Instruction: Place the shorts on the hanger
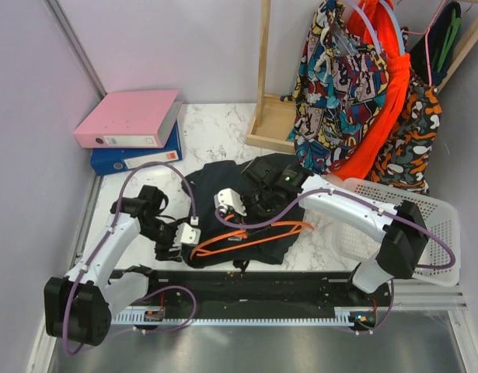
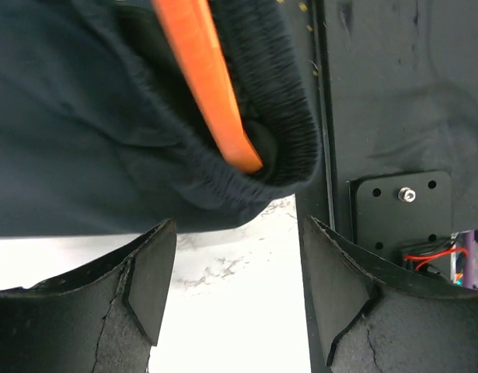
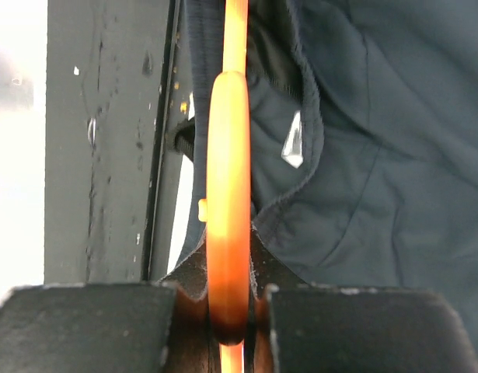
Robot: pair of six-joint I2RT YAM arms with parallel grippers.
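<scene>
Top external view finds the shorts (image 1: pixel 211 179) heaped on the tabletop (image 1: pixel 215 132) near its front edge, the hanger (image 1: pixel 258 237) lying across them. The right gripper (image 3: pixel 228 307) is clamped on the hanger's bar; the left gripper (image 2: pixel 237 260) stands wide open and empty beside the elastic waistband (image 2: pixel 289 101). Threading seems underway; next, the left gripper likely must pinch the waistband and draw it along the bar.

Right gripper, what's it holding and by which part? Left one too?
The right gripper pinches the orange hanger by its thin frame bar. The left gripper is open, holding nothing.
</scene>
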